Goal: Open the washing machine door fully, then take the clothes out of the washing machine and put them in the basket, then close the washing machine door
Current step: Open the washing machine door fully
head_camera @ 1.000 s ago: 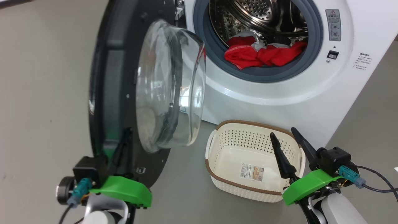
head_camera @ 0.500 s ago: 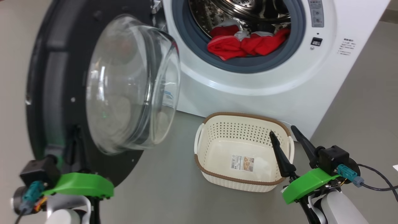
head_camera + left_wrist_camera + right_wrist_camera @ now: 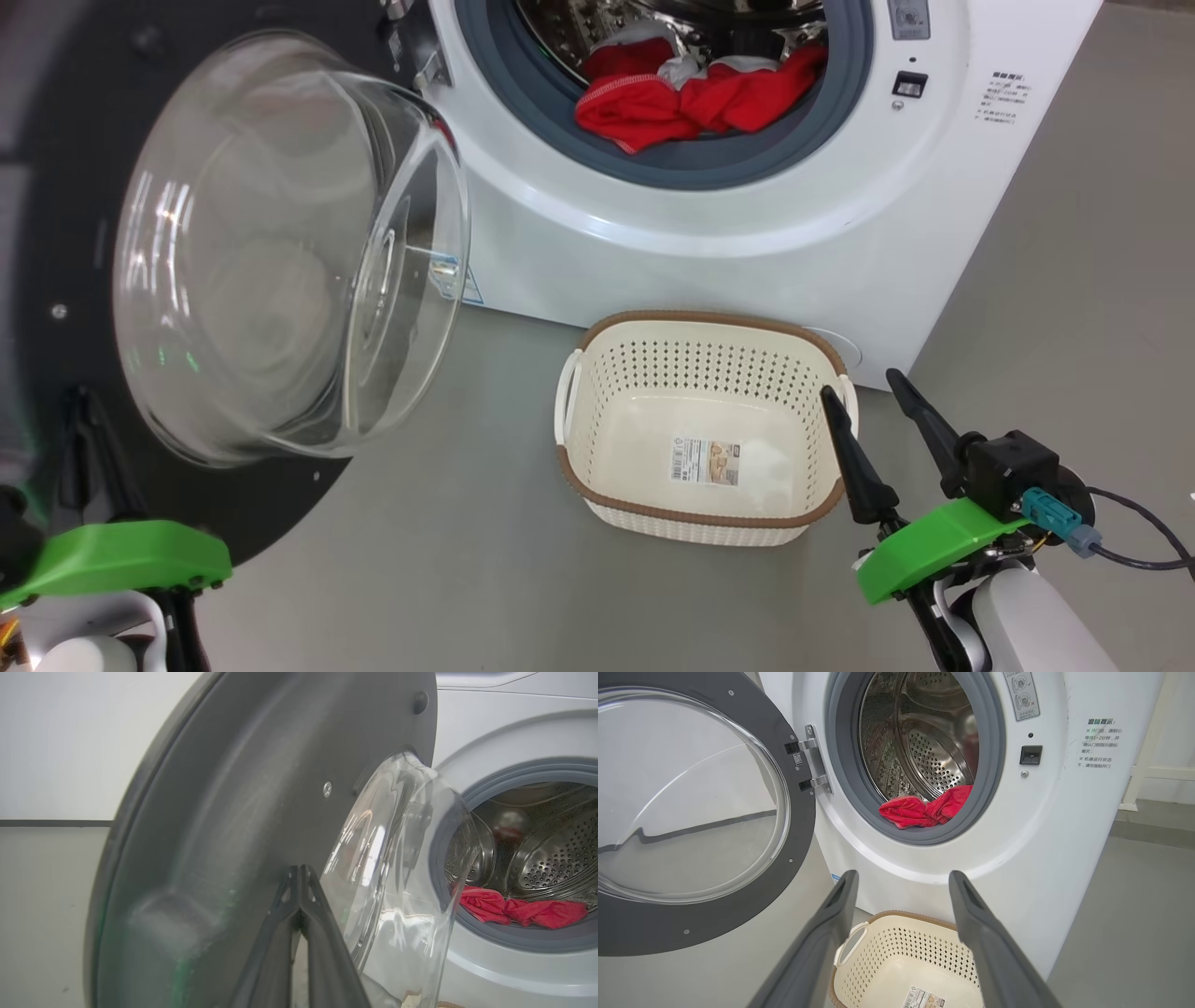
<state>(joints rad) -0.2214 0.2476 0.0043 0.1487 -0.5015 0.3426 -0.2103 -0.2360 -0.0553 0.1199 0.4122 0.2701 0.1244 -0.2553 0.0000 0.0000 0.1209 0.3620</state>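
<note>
Door: I've got the washing machine door (image 3: 233, 252) swung wider off the washing machine (image 3: 747, 243) than a second ago; nearly fully open, I judge.
Left gripper (image 3: 301, 872): fingers together, tips at the door's inner face.
Right gripper (image 3: 859, 385): fingers apart, empty, over the basket (image 3: 700, 322) before the machine.
Clothes (image 3: 681, 98): inside the drum, fetched next.

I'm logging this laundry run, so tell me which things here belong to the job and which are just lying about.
Part of the job:
washing machine door
washing machine
clothes
basket

Just there:
paper label on the basket's bottom
warning sticker on the machine's front
white frame off to the machine's side
</note>
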